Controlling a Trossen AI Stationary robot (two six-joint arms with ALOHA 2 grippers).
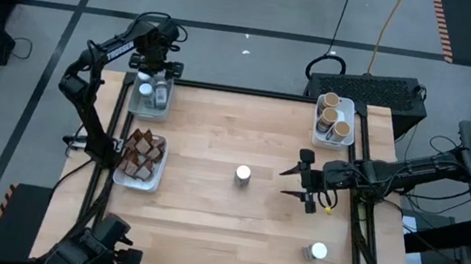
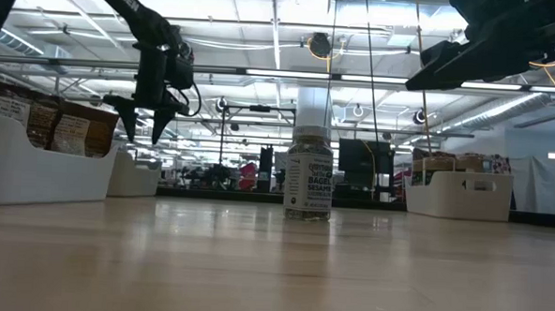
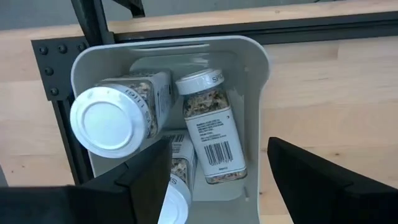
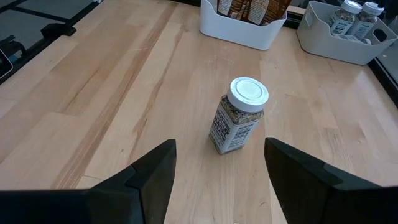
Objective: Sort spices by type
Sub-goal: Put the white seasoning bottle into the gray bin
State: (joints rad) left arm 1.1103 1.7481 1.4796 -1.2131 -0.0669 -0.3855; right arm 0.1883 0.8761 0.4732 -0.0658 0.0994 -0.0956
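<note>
A white-lidded jar [image 1: 242, 176] stands upright on the table's middle; it also shows in the right wrist view [image 4: 241, 124] and the low view [image 2: 309, 173]. My right gripper [image 1: 285, 182] is open and empty a little to the jar's right, above the table, its fingers pointing at the jar [image 4: 217, 155]. My left gripper [image 1: 153, 80] is open and empty above the far-left white tray [image 3: 261, 68], which holds three white-lidded jars [image 3: 211, 124], two of them lying on their sides. A second loose white-lidded jar [image 1: 317, 251] stands near the front right.
A white tray of brown packets [image 1: 142, 158] stands at the left edge. A white tray of cork-topped jars [image 1: 335, 118] stands at the far right. Bare wood lies around the middle jar and along the table's near side.
</note>
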